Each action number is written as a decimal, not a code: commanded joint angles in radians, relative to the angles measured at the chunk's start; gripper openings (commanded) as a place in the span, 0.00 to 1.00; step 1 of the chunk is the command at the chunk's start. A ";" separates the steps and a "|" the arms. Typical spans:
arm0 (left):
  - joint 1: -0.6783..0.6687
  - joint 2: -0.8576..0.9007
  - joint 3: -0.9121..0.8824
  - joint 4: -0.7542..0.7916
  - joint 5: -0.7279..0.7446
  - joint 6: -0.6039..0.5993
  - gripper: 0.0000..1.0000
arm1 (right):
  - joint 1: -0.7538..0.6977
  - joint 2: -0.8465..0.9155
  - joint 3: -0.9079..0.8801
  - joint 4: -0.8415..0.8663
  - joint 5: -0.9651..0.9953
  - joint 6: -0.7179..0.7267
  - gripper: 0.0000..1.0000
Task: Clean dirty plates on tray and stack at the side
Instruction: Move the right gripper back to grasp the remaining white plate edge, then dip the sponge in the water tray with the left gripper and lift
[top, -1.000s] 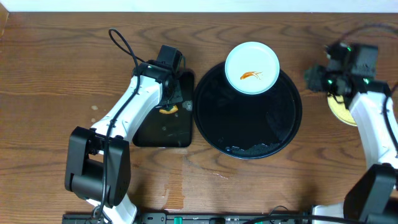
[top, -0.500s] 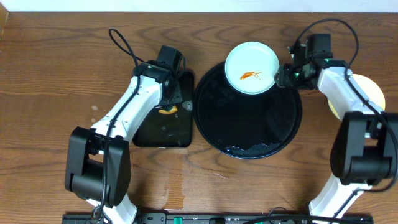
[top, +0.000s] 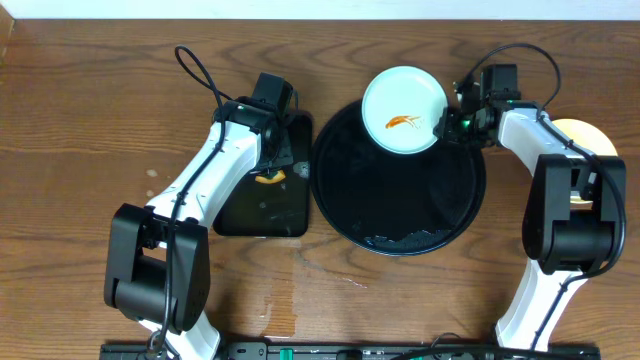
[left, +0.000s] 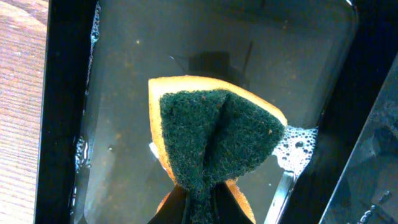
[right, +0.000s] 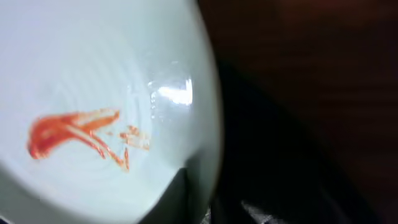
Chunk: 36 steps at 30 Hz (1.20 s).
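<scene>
A mint-white plate with an orange sauce smear lies on the far part of the round black tray. My right gripper is at the plate's right rim. In the right wrist view one finger lies on the inside of the plate, and the gripper is closed over the rim, with the tray dark beside it. A pale yellow plate lies on the table at the right, partly hidden by the right arm. No other plate shows. My left gripper is shut on a sponge.
The sponge, green scouring side up with an orange body, hangs over the small rectangular black tray, which holds soapy water. That tray sits just left of the round tray. Wooden table lies all around.
My right arm swung in from the far right over the yellow plate to the rim of the mint-white plate. The left arm and sponge have not moved.
</scene>
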<state>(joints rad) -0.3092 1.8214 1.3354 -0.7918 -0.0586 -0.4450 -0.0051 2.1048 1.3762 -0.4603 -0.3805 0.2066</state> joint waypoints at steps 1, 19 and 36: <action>0.005 -0.028 -0.008 -0.008 -0.016 0.006 0.09 | 0.006 0.029 0.003 -0.051 -0.013 0.006 0.05; 0.005 -0.028 -0.068 0.029 -0.017 0.006 0.08 | 0.017 -0.032 0.003 -0.334 0.055 -0.079 0.01; 0.030 -0.026 -0.322 0.252 -0.085 0.140 0.22 | 0.098 -0.032 0.002 -0.370 0.145 -0.119 0.01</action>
<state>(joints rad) -0.3012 1.8149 1.0542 -0.5484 -0.0700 -0.3359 0.0708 2.0628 1.3930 -0.8219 -0.2741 0.1169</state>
